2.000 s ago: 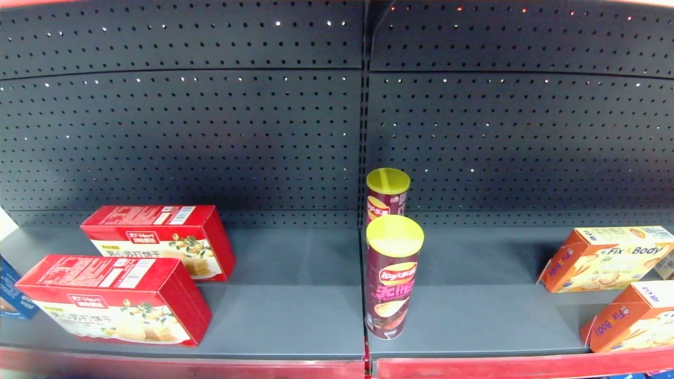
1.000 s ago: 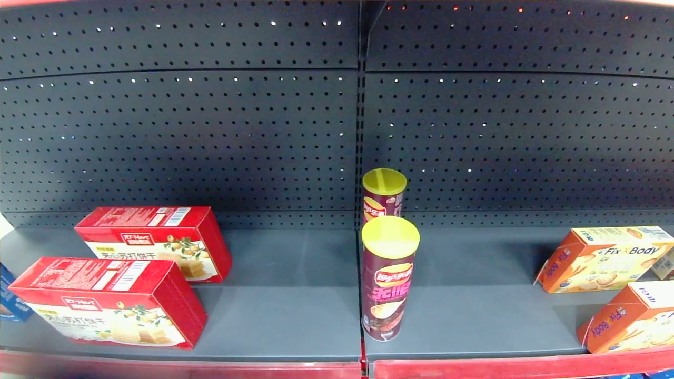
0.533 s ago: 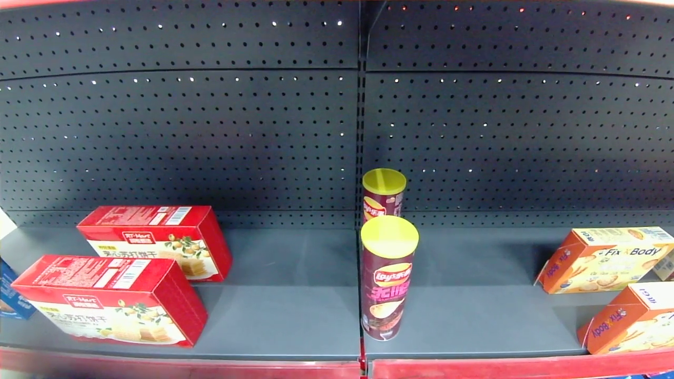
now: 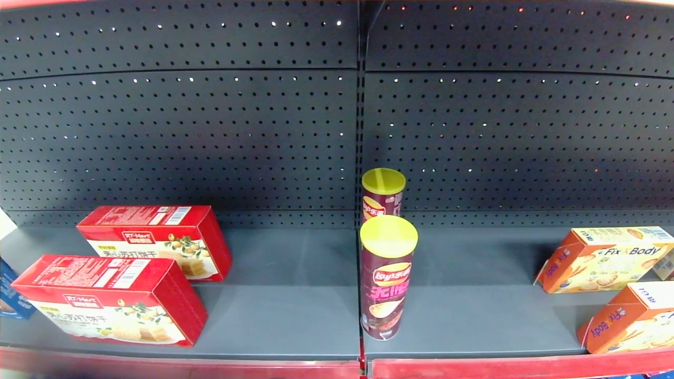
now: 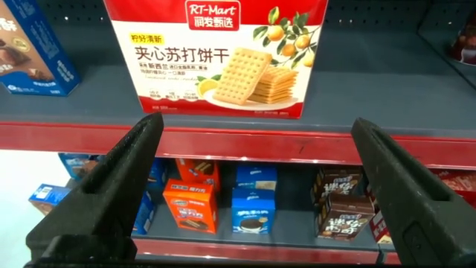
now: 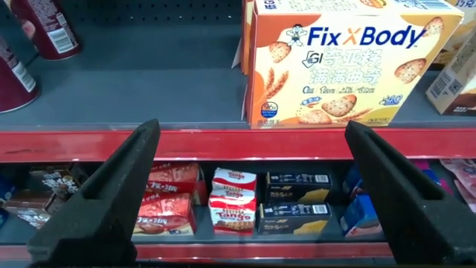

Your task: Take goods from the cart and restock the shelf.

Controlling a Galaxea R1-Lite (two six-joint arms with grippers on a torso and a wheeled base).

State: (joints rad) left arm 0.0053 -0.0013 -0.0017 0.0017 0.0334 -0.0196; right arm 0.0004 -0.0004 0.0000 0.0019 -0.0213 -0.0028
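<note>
The shelf (image 4: 295, 305) looks only partly stocked, while the left gripper (image 5: 256, 126) and the right gripper (image 6: 253, 126) both stand spread apart, holding nothing.

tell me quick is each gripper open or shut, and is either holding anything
left gripper: open, holding nothing
right gripper: open, holding nothing

Light: even, from above, moderately bright.
Backing: dark pegboard (image 4: 210, 131), pinpoints of light through its holes.
Shadows: soft and faint on the shelf (image 4: 295, 316), beside the front can (image 4: 387, 284) and the orange box (image 4: 600, 260).
Lower shelf (image 5: 294, 223): dimmer.
Head view: straight lines bow toward the corners.
</note>
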